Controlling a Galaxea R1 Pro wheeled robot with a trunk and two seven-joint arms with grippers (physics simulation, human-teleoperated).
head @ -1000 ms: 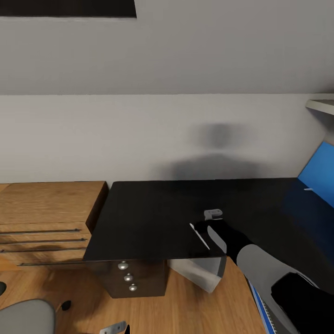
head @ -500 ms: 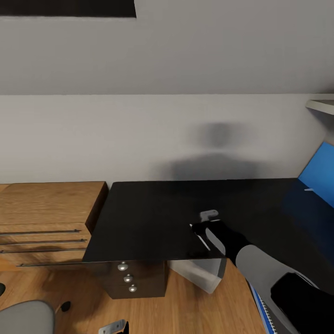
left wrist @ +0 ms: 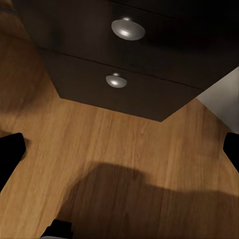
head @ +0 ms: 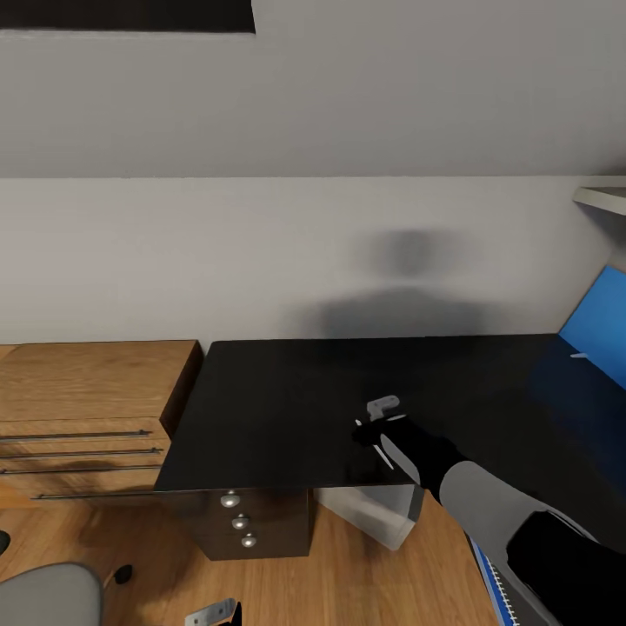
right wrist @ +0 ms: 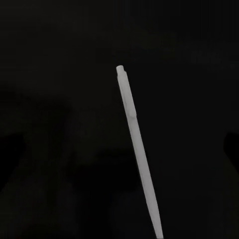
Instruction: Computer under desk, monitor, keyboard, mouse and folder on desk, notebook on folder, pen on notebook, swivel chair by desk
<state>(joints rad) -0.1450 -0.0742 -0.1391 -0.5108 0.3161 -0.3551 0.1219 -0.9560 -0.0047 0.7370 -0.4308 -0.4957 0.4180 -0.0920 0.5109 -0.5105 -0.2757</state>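
nearest in the head view, at about 7 o'clock, a corner of the grey chair (head: pixel 48 596) shows on the wooden floor (head: pixel 365 574), well apart from the table (head: pixel 287 409). the left end effector (head: pixel 213 616) hangs low at 6 o'clock; in the left wrist view its dark fingertips sit wide apart at the edges with nothing between them, so it is released. that view looks at the table's drawer knobs (left wrist: pixel 128 28) and the floor below.

further in, at about 5 o'clock, the computer (head: pixel 374 509) stands under the table, so that part looks done. above it, the right end effector (head: pixel 382 426) hovers over the near edge of the table, right over the white pen (head: pixel 382 454), which lies flat on the black top. the right wrist view shows the pen (right wrist: pixel 137 144) whole, lying between the fingertips, which are faint dark shapes at the frame's sides; they look spread and not touching it, so released, though the picture is dim.

farthest, at 3 o'clock, the monitor, its screen blue, stands on the table by the wall (head: pixel 261 252). the tabletop otherwise carries nothing i can see: by my reading the keyboard, mouse, folder and notebook are all left to place, and the chair is left to move.
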